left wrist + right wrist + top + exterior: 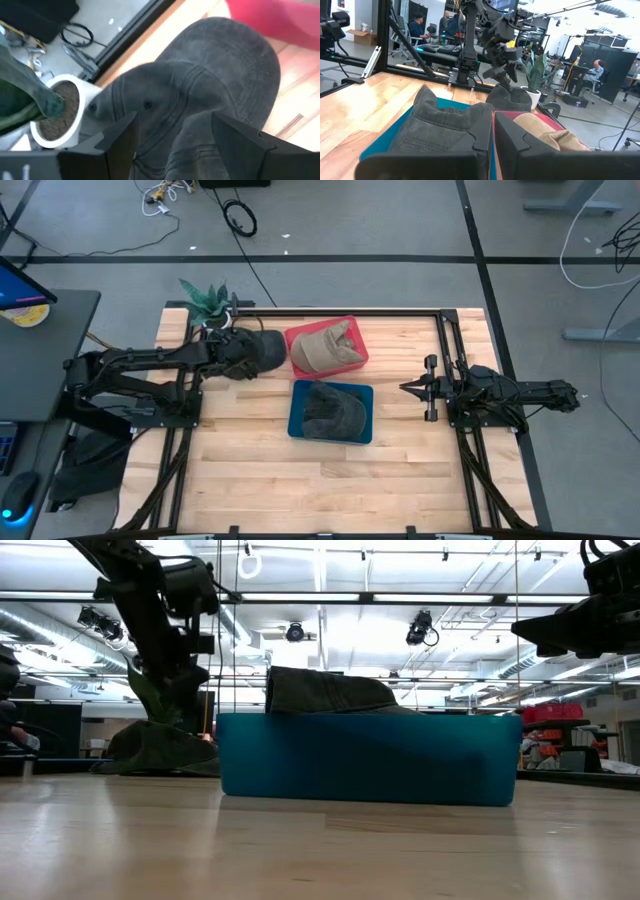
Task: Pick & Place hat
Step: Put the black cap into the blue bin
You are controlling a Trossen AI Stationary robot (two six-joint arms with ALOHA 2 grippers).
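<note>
Inside: blue bin (pixel 296 420) holds grey hat (pixel 332 410), red bin (pixel 358 359) tan hat (pixel 322 347); left end effector (pixel 247 350) released.

- 3 hats: dark grey hat (pixel 268 348) on the table by the far-left corner, beige hat (pixel 322 346) in the red bin, grey hat (pixel 333 411) in the blue bin
- 2 bins: red bin (pixel 357 361) at the far edge, blue bin (pixel 296 420) mid-table
- 1 potted plant (pixel 208 300) at the far-left corner
- 2 arms, 2 grippers: left gripper (pixel 248 350), right gripper (pixel 407 387)
</note>
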